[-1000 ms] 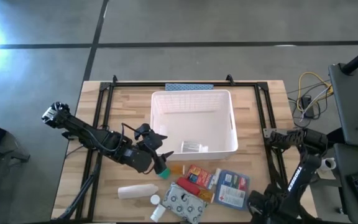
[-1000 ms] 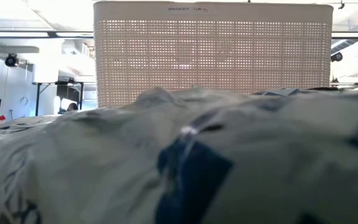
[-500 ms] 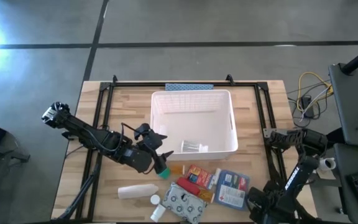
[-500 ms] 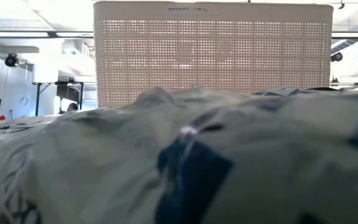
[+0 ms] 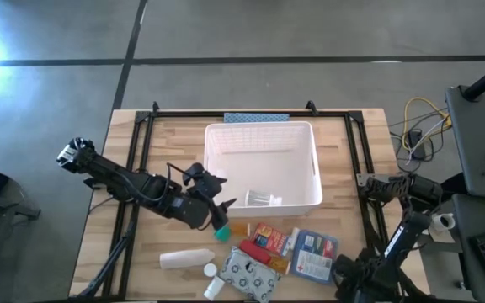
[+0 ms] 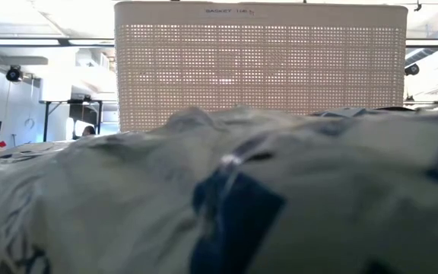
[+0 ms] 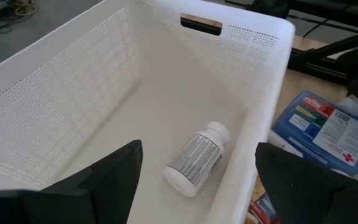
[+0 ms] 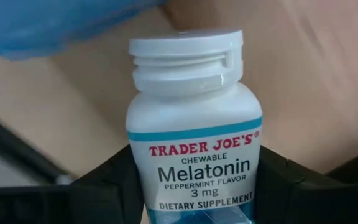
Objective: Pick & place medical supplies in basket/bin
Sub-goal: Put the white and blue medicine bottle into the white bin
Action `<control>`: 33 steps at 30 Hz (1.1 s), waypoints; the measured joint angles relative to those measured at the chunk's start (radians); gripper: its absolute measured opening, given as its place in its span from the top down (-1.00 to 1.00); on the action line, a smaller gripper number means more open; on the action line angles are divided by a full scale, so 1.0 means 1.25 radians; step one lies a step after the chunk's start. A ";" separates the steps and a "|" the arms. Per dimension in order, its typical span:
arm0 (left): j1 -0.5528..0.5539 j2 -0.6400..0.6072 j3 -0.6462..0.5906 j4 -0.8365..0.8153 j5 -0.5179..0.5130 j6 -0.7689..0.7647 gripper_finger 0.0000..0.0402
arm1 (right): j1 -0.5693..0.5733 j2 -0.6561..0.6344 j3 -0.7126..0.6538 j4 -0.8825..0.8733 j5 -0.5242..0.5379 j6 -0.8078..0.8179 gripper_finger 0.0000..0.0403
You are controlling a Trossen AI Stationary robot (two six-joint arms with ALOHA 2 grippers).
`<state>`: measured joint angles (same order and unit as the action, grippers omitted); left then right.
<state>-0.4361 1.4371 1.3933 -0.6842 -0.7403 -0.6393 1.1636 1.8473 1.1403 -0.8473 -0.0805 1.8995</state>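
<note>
My right gripper (image 5: 349, 274) points down at the table's near right, just right of the blue-white flat box (image 5: 314, 255). It is shut on a white melatonin bottle (image 8: 194, 124), which the gripper hides in the high view. My left gripper (image 5: 221, 195) hangs open above the white bin's (image 5: 259, 164) near-left corner with nothing between its fingers. One white pill bottle (image 7: 197, 160) lies on its side on the bin's floor. Other supplies lie on the table in front of the bin: a teal vial (image 5: 221, 233), a red-orange box (image 5: 268, 238) and a grey patterned pouch (image 5: 249, 273). My right gripper pinches the melatonin bottle's body (image 8: 140, 180) between its two fingers, one on each side below the shoulder. The fingers come from above and lie across the bottle. The bottle lies level, label up. I cannot tell whether it is still on the wood.
White bottles (image 5: 185, 258) (image 5: 210, 270) lie near the table's front edge, left of the pouch. An orange vial (image 5: 238, 228) lies beside the teal one. In the low view the pouch (image 6: 226, 198) fills the foreground in front of the bin's wall (image 6: 257, 68). A black frame (image 5: 141, 143) borders the table.
</note>
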 joint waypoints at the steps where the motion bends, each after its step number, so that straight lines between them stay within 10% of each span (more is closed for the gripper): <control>1: 0.001 0.000 0.000 0.000 0.000 0.000 -0.46 | 0.000 -0.010 0.004 -0.002 0.007 0.020 0.04; 14: 0.005 0.000 -0.003 0.000 0.001 0.074 -0.46 | -0.003 -0.251 0.063 -0.100 0.301 0.233 0.02; 25: 0.004 0.000 -0.007 0.000 0.001 0.074 -0.46 | -0.147 -0.501 0.064 -0.021 0.917 -0.074 0.00; 29: 0.004 0.000 -0.007 0.000 0.004 0.064 -0.46 | -0.268 -0.558 0.064 0.105 0.923 -0.382 0.00; 33: 0.004 0.000 -0.007 0.000 0.004 0.063 -0.46 | -0.448 -0.567 0.063 0.116 0.752 -0.528 -0.01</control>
<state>-0.4313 1.4372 1.3849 -0.6837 -0.7349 -0.5602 0.6032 1.1390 1.2188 -0.7023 0.8600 1.2391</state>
